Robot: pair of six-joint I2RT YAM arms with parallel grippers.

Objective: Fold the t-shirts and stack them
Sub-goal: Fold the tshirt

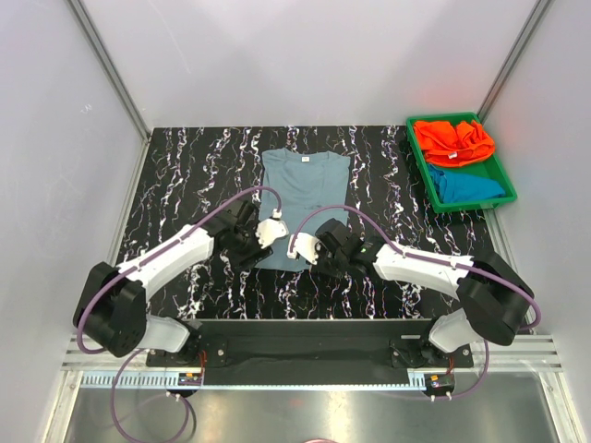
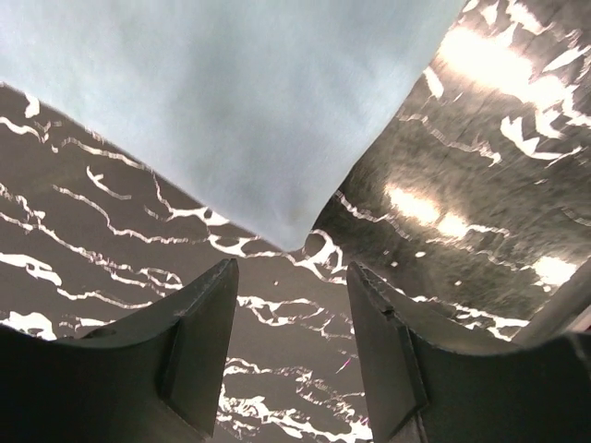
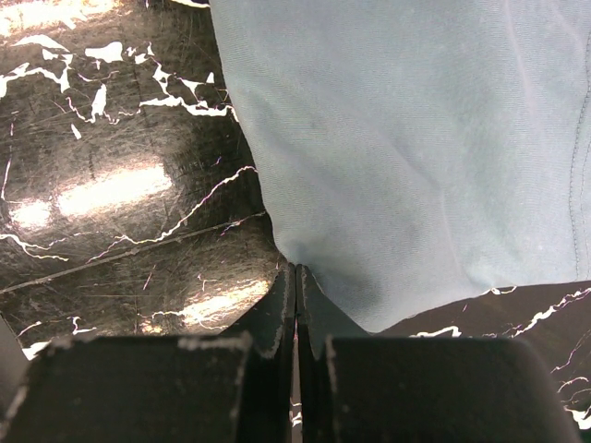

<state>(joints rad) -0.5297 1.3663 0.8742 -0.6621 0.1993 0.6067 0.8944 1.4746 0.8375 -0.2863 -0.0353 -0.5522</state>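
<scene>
A dusty grey-blue t-shirt (image 1: 305, 185) lies flat on the black marbled table, neck label at the far end. My left gripper (image 1: 257, 251) is open at its near left corner. In the left wrist view the cloth corner (image 2: 231, 111) ends just ahead of the left gripper (image 2: 291, 268), with only bare table between the fingers. My right gripper (image 3: 295, 269) is shut on the near edge of the t-shirt (image 3: 416, 138), and the cloth puckers at the tips. In the top view this gripper (image 1: 319, 254) sits at the shirt's near right. The orange t-shirt (image 1: 452, 140) and the teal-blue t-shirt (image 1: 471, 185) lie crumpled in a tray.
The green plastic tray (image 1: 420, 166) stands at the far right edge of the table (image 1: 185, 185). Pale walls with metal frame posts close in the left, right and back sides. Both arm bases sit on the rail at the near edge.
</scene>
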